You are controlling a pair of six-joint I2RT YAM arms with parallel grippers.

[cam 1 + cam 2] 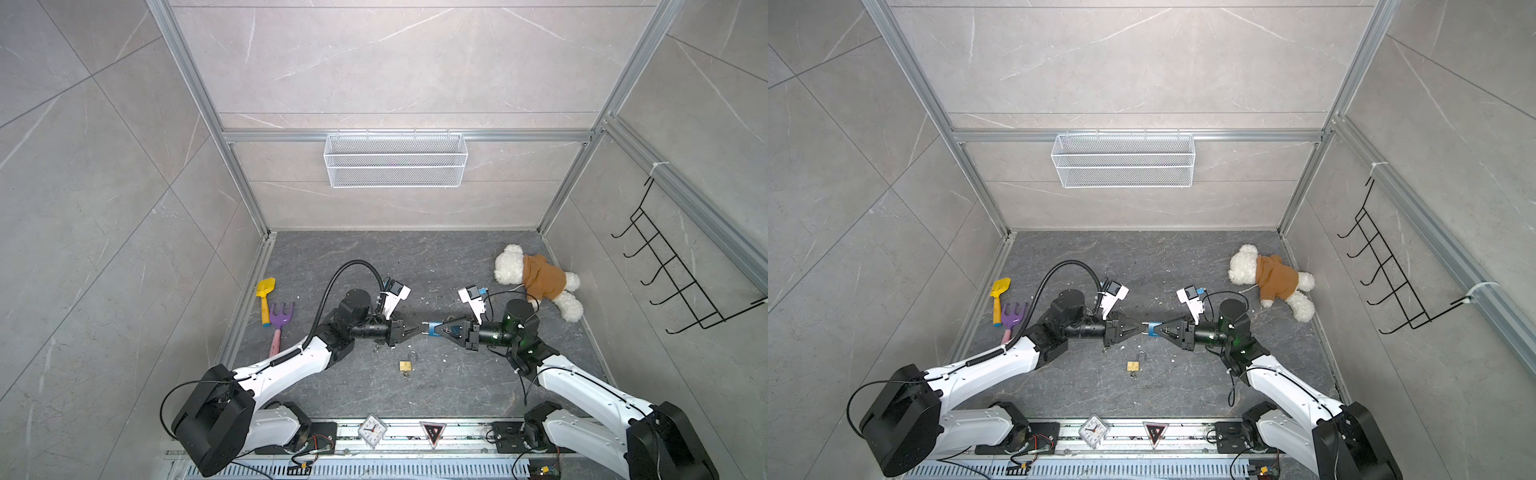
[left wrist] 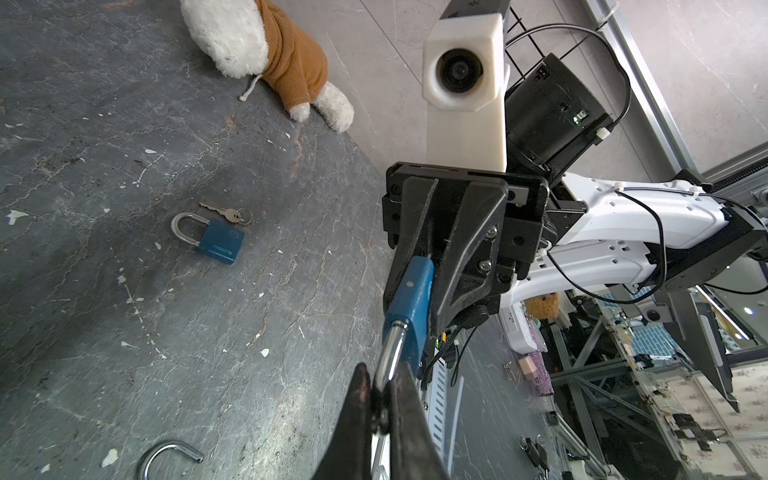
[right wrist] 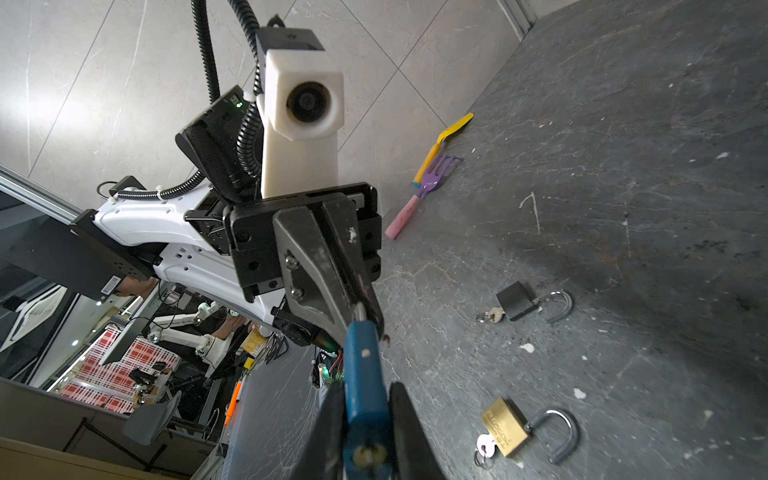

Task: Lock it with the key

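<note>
Left wrist view: my left pincer (image 2: 380, 399) is clamped on the polished steel shackle (image 2: 390, 349) of a blue padlock (image 2: 411, 286). My right pincer (image 3: 368, 415) grips its boxy painted body from the opposite end. The lock hangs in the air between them, above and just beyond the brass padlock (image 1: 406, 365). That one lies on the dark, veined, chip-flecked table (image 1: 457, 382) with its U-shaped shackle swung open. I judge this is the closing step: next, push shackle and body squarely together, arms kept in line. A brass keyway (image 3: 368, 455) shows at the body's base; whether a key sits there I cannot tell.
</note>
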